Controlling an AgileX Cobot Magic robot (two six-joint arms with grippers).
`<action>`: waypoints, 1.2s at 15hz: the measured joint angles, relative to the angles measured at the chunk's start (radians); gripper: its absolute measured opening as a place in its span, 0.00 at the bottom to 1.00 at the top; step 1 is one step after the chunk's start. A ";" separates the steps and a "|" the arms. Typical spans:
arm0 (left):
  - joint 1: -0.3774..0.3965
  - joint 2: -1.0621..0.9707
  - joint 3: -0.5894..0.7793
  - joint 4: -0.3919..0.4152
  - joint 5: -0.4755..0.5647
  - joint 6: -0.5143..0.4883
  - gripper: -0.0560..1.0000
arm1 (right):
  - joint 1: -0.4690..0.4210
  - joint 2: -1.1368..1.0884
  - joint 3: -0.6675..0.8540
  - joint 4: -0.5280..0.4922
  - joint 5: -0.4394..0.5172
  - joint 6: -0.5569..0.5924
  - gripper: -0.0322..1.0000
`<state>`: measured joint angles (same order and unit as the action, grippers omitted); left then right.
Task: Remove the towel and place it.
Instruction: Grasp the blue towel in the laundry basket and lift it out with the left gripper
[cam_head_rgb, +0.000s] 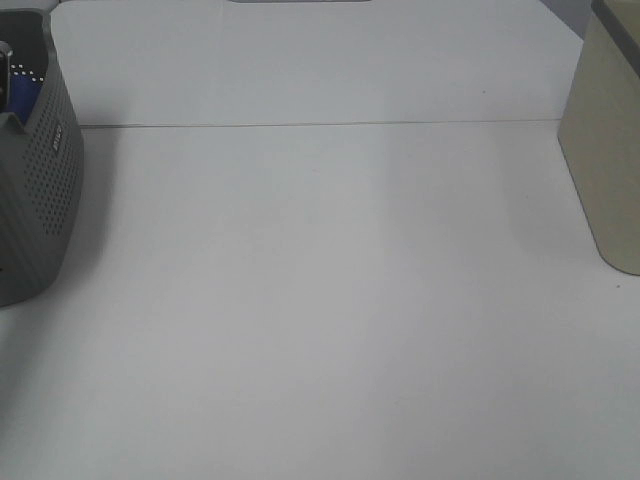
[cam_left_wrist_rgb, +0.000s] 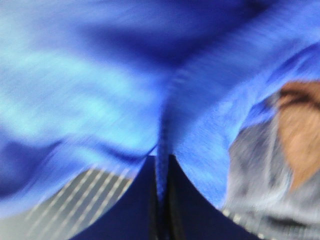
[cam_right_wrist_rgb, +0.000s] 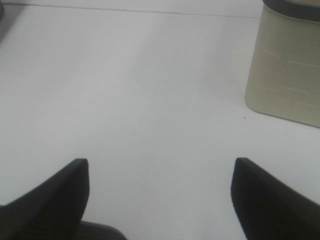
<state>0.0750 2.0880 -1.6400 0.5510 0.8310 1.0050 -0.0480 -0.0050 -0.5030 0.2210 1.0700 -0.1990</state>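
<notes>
L claw (cam_left_wrist_rgb: 161, 167) grips towel (cam_left_wrist_rgb: 100, 85) (blurry).

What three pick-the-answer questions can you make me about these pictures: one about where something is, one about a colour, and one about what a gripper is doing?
1. Where does the basket stand on the table in the high view?
A. at the left edge
B. in the middle
C. at the right edge

2. What colour is the towel?
A. red
B. blue
C. green

3. How is the right gripper?
A. shut on the towel
B. shut on a cup
C. open and empty

Answers:
1 A: the grey basket sits at the view's left edge, across from the beige bin.
2 B: blue cloth fills the left wrist view.
3 C: its fingers stand wide apart over bare table, with nothing between them.
</notes>
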 joint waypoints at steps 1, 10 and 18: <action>0.000 -0.055 0.000 0.004 0.001 -0.019 0.05 | 0.000 0.000 0.000 0.000 0.000 0.000 0.77; -0.003 -0.544 0.000 -0.074 0.004 -0.012 0.05 | 0.000 0.000 0.000 0.000 0.000 0.000 0.77; -0.054 -0.694 -0.022 -0.158 -0.073 -0.005 0.05 | 0.000 0.000 0.000 0.000 -0.001 0.000 0.77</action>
<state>0.0210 1.3940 -1.6620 0.3930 0.7580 1.0000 -0.0480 -0.0050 -0.5030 0.2210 1.0690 -0.1990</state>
